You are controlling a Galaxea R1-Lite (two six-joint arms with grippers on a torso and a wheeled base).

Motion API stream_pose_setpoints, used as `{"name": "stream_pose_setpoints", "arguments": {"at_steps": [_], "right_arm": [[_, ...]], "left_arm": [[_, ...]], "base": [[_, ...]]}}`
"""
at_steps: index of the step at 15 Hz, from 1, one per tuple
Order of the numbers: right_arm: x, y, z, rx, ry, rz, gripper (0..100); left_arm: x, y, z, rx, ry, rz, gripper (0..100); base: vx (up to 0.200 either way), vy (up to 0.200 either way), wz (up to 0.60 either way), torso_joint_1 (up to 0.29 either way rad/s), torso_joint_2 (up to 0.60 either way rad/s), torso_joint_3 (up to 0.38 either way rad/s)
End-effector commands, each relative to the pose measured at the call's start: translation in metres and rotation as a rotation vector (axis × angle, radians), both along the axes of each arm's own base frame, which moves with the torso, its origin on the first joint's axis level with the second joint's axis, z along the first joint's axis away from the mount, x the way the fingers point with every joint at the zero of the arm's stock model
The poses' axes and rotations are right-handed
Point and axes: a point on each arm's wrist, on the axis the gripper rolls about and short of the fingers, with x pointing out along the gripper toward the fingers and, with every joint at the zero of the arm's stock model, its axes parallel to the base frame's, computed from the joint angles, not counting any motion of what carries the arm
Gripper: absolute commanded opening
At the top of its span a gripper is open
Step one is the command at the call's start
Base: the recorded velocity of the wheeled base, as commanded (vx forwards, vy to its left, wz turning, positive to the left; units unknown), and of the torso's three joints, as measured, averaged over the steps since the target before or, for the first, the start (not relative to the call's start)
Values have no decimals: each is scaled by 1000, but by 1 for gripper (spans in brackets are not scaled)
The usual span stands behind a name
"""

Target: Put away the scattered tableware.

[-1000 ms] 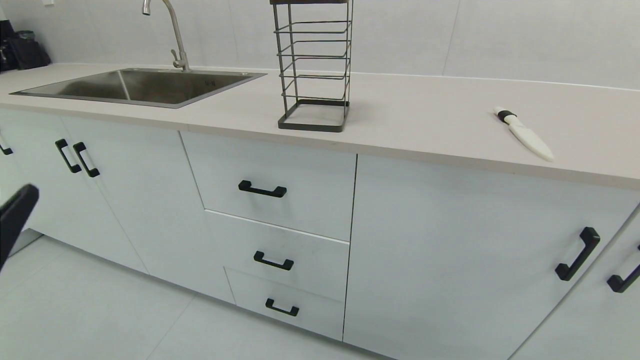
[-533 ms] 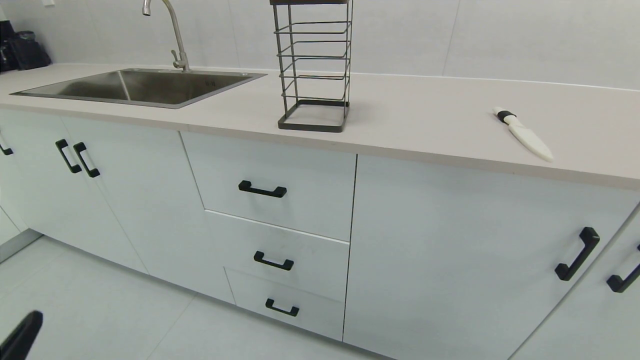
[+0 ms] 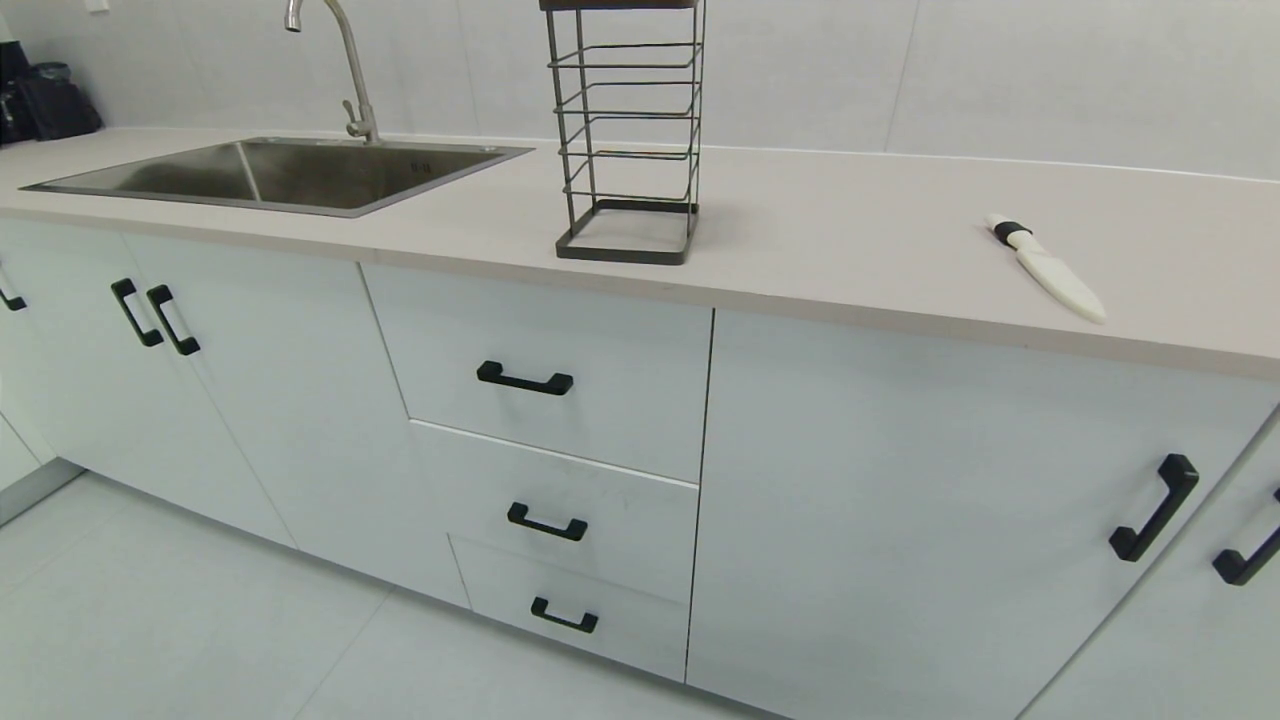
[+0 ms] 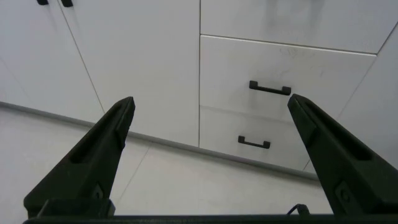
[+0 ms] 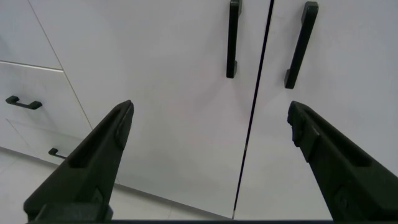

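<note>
Your wire rack point(image 3: 625, 130) stands upright on the countertop point(image 3: 850, 230), right of the sink point(image 3: 280, 170). The white knife point(image 3: 1045, 268) lies flat well to the rack's right, near the front edge. Low down, your left gripper point(image 4: 211, 102) faces the drawer handles point(image 4: 270, 88), fingers spread wide. Your right gripper point(image 5: 210, 109), likewise spread, faces two vertical door handles point(image 5: 232, 38).

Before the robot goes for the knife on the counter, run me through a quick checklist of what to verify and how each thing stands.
1. Knife lies alone on the countertop, nothing against it: ok.
2. Wire rack stands upright: ok.
3. Left gripper open, holding nothing: ok.
4. Right gripper open, holding nothing: ok.
5. Both raised to the countertop: not ok, they face the cabinet fronts below.
6. Which way the blade edge faces: cannot tell.
</note>
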Motion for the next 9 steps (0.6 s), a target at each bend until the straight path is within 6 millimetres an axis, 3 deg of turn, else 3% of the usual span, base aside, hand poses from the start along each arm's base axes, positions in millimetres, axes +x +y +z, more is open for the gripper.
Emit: {"name": "stream_pose_setpoints", "arguments": {"at_steps": [1, 9], "right_arm": [[0, 0, 0, 0, 2, 0, 100], [0, 0, 0, 2, 2, 0, 100]], "left_arm": [[-1, 0, -1, 0, -9, 0, 100], [-1, 0, -1, -6, -7, -4, 100]], "base": [[0, 0, 0, 0, 0, 0], [0, 0, 0, 0, 0, 0]]}}
